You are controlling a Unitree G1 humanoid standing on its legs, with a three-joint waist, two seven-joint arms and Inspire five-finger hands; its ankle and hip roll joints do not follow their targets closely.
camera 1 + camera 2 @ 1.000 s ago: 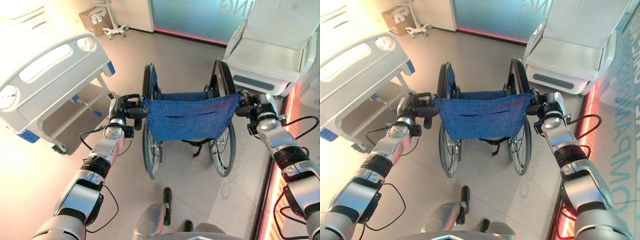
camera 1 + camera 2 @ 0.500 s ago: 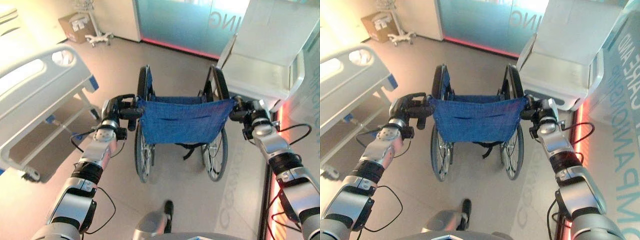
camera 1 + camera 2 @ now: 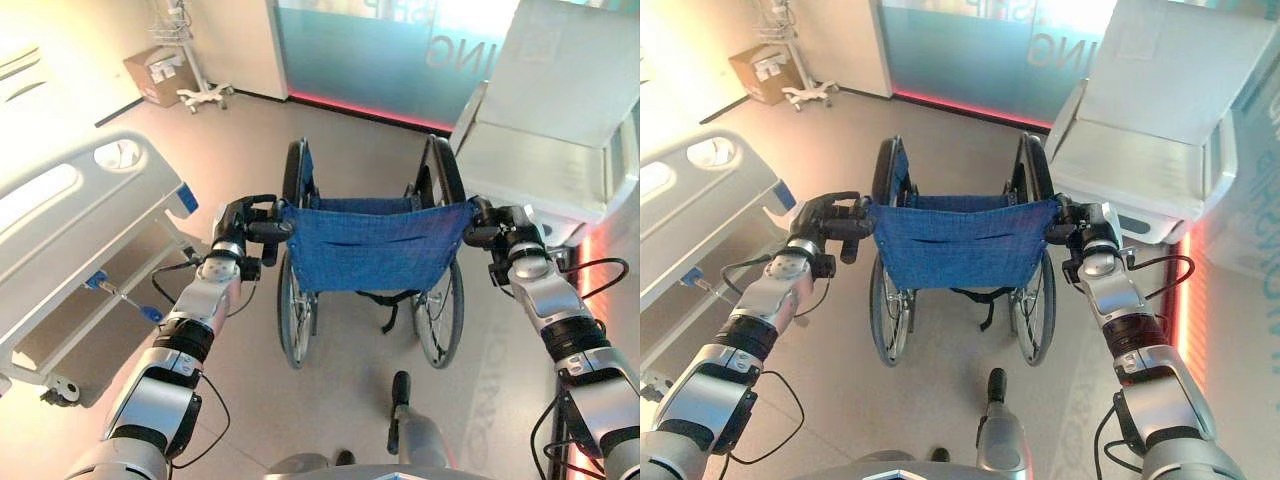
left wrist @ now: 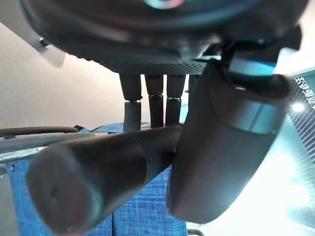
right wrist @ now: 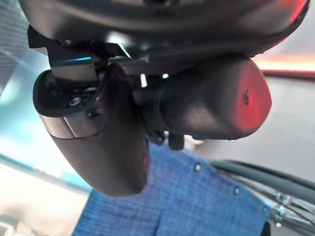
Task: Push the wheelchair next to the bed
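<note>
The wheelchair (image 3: 375,245), with a blue cloth backrest and two big spoked wheels, stands straight ahead on the floor, its back towards me. My left hand (image 3: 238,222) is curled round the left push handle (image 4: 98,167). My right hand (image 3: 502,226) is curled round the right push handle (image 5: 206,105). The white hospital bed (image 3: 70,240) with blue corner bumpers lies at the left, its footboard end a short way left of the wheelchair's left wheel.
A second white bed or couch (image 3: 545,140) stands close on the right, just beyond the right wheel. A cardboard box (image 3: 160,72) and a wheeled stand (image 3: 195,90) sit by the far wall. A glass partition (image 3: 380,50) closes the back.
The camera has shifted. The bed's end now shows nearer the wheelchair's left side, and the white couch at right reaches lower in the view. Both hands keep hold of the handles.
</note>
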